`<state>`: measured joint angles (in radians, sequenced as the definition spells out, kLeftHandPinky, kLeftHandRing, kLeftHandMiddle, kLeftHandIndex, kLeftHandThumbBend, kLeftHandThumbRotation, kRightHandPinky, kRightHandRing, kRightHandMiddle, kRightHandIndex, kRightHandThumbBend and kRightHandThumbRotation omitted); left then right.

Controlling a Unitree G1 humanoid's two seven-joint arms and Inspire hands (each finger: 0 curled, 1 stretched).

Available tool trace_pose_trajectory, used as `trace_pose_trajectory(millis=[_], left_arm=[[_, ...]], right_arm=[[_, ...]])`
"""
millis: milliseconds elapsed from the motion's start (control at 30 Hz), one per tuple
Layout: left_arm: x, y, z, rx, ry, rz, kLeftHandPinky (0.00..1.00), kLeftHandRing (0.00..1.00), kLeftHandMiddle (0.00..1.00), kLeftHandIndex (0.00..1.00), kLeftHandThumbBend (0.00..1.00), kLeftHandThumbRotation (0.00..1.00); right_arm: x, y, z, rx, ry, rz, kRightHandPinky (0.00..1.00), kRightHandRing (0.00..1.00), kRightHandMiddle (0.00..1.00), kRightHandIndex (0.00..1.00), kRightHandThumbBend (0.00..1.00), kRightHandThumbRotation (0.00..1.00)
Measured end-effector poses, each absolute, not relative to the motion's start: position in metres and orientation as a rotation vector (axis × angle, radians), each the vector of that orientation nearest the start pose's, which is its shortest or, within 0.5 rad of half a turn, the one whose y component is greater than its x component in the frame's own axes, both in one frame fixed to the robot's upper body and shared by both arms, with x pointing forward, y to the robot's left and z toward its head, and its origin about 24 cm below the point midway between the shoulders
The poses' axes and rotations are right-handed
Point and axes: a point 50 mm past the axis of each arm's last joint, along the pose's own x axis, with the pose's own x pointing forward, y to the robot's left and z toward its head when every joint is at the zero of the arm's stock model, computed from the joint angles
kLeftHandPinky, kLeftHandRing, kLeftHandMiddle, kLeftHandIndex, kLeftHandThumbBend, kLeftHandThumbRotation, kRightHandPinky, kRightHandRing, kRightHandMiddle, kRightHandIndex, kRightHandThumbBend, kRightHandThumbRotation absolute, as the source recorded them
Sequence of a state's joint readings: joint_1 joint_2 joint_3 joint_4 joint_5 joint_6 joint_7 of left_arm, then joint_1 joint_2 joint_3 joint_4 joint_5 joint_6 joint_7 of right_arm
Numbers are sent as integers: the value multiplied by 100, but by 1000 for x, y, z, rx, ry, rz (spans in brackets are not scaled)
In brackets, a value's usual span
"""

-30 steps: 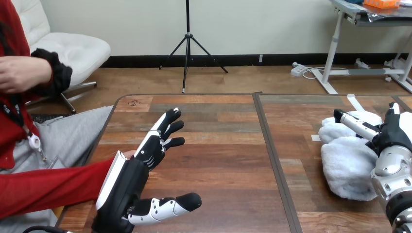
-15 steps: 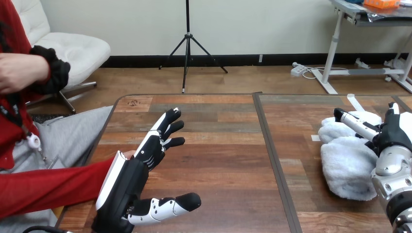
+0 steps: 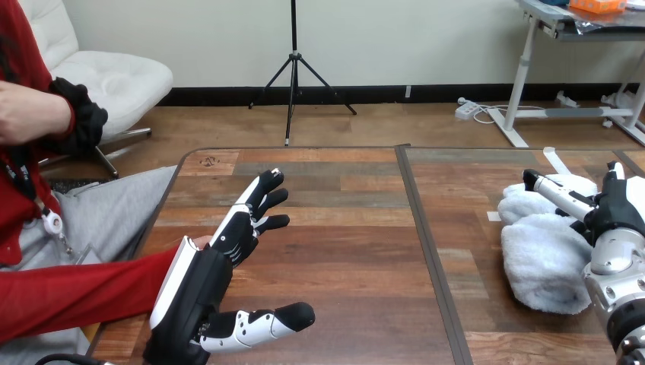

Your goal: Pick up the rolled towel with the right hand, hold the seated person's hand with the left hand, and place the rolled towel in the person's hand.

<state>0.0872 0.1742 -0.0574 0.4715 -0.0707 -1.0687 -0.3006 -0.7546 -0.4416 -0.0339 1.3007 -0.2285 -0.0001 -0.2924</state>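
Note:
The rolled towel (image 3: 541, 257), white and fluffy, lies on the table at the far right. My right hand (image 3: 614, 209) sits against its right side, with part of the hand laid across the towel's top. My left hand (image 3: 199, 285) hovers over the table's left part, open, fingers (image 3: 255, 209) straight and pointing away, thumb (image 3: 262, 323) out to the right. The person's red-sleeved forearm (image 3: 72, 295) reaches in from the left to the back of my left hand. The person's hand there is almost wholly hidden behind my palm, so I cannot tell whether they touch.
The person's other hand (image 3: 27, 114) is raised at the upper left, off the table. A dark seam (image 3: 426, 243) runs down the wooden table (image 3: 350, 228) between my two hands.
The person's raised hand at the upper left has shifted slightly left. My right hand and the towel have not moved. The left hand has not moved.

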Motion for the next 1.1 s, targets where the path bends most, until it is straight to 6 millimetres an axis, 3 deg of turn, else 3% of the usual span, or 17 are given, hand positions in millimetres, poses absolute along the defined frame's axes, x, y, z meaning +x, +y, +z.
trace_pose_trajectory(millis=[200, 300, 333, 367, 500, 700, 900, 1100], left_arm=[[196, 167, 17, 182, -488, -333, 81, 91, 95, 94, 100, 55], [196, 167, 17, 183, -488, -334, 80, 91, 95, 94, 100, 55], [196, 167, 17, 183, -488, -334, 80, 91, 95, 94, 100, 55], [196, 167, 17, 183, -488, -334, 80, 91, 95, 94, 100, 55], [196, 167, 17, 182, -488, -334, 80, 91, 95, 94, 100, 55], [196, 167, 17, 182, -488, -334, 81, 91, 95, 94, 100, 54], [196, 167, 17, 182, -488, -334, 81, 91, 95, 94, 100, 54], [196, 167, 17, 181, -488, -334, 81, 91, 95, 94, 100, 54]], right_arm=[[339, -295, 31, -642, 475, -433, 76, 96, 100, 100, 98, 64], [339, -295, 32, -671, 484, -420, 60, 79, 86, 98, 98, 63], [340, -295, 32, -680, 486, -416, 48, 65, 73, 96, 99, 62], [340, -295, 32, -685, 486, -414, 44, 59, 68, 95, 99, 62], [341, -294, 33, -699, 490, -404, 35, 49, 59, 90, 98, 60], [342, -293, 33, -725, 488, -383, 39, 51, 59, 77, 100, 58], [343, -289, 33, -756, 470, -355, 37, 46, 52, 66, 100, 55], [345, -281, 31, -784, 457, -321, 42, 53, 57, 62, 100, 51]])
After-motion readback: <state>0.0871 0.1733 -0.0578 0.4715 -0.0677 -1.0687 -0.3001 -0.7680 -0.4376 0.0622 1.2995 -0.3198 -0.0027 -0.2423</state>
